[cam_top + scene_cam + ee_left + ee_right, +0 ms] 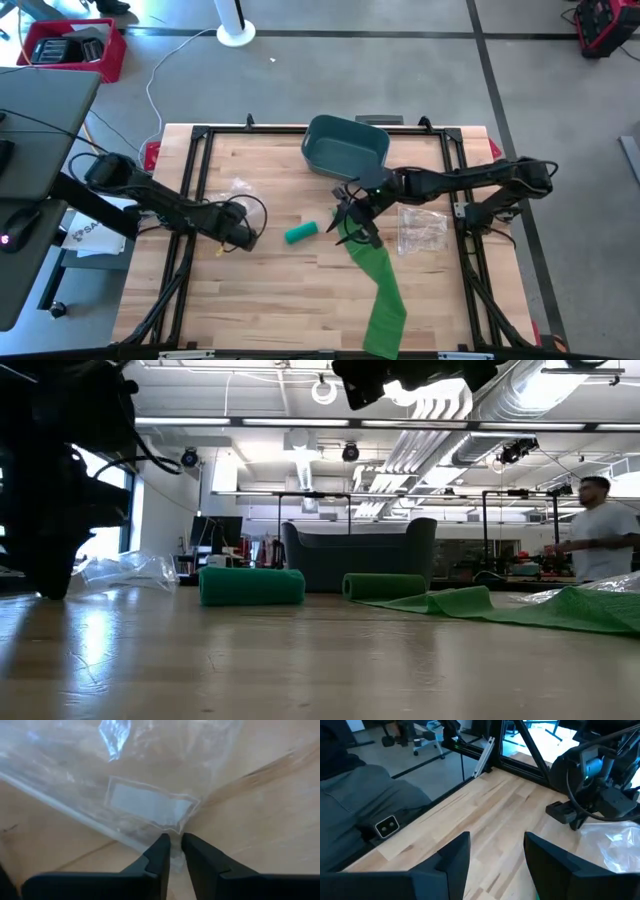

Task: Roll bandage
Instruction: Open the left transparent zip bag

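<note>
Moving quickly, low over the wooden tabletop [270, 300], the left hand [173, 851] has its two dark fingers nearly together, not yet closed on the edge of a clear plastic bag [150, 780] that has a pale label patch. In the high view this left hand [238, 236] is near the table's left side, beside that crumpled bag [240, 188].

The right hand [350, 222] hangs above the middle of the tabletop, over the far end of the green bandage [382, 290]. In its own wrist view the right hand [496, 854] is released, fingers standing wide apart with bare wood between them and nothing held.

The bandage lies as a long unrolled strip running from the table's centre toward the front edge, where it hangs over. A small rolled green bandage piece [300, 234] lies apart from it, between the two hands. In the low view the roll [252, 586] rests on its side, with the strip's rolled end [384, 586] near it.

A grey-blue bin [346, 146] stands at the back of the table, and a second clear bag [422, 230] lies to the right of the strip. A person [598, 530] shows in the room beyond.
</note>
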`<state>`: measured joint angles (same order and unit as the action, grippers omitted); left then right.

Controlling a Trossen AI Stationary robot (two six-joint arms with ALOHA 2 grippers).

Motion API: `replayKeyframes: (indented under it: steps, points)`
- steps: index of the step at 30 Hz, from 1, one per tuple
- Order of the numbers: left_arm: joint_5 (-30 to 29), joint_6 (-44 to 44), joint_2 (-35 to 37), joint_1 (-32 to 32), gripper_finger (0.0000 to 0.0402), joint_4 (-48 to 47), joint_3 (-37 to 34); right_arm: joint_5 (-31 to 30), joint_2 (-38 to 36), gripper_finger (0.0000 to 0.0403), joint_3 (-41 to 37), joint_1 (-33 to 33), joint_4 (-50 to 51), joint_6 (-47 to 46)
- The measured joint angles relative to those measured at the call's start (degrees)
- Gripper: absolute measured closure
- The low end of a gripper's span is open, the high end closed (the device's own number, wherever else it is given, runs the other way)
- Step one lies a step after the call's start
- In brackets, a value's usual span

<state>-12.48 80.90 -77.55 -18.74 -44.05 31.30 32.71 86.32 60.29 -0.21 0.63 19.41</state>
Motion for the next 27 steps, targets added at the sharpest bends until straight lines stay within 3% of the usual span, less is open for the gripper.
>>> replayKeyframes:
  steps: [5, 12, 21, 25, 27]
  points:
    - [-3.44, -0.5, -0.8, -0.13, 0.0361, 7.49, 6.38, -0.26, 0.02, 0.0226, -0.02, 0.0, 1.01, -1.28]
    - [-10.86, -16.46, 2.01, -0.86, 0.0352, 8.8, 14.62, -2.51, 0.04, 0.0226, -0.04, 0.0, 1.9, -1.34]
    - [-10.79, -36.21, 1.79, -3.23, 0.0293, 4.15, 11.69, -2.73, 0.04, 0.0226, -0.04, 0.0, 2.15, -0.99]
    - [-10.56, -48.73, -0.55, -2.64, 0.0272, 9.35, 6.81, -2.74, 0.04, 0.0226, -0.04, 0.0, 2.0, -0.93]
    - [-11.29, -50.4, -1.8, -1.37, 0.0266, 14.19, 4.28, -2.74, 0.04, 0.0226, -0.04, 0.0, 1.98, -0.93]
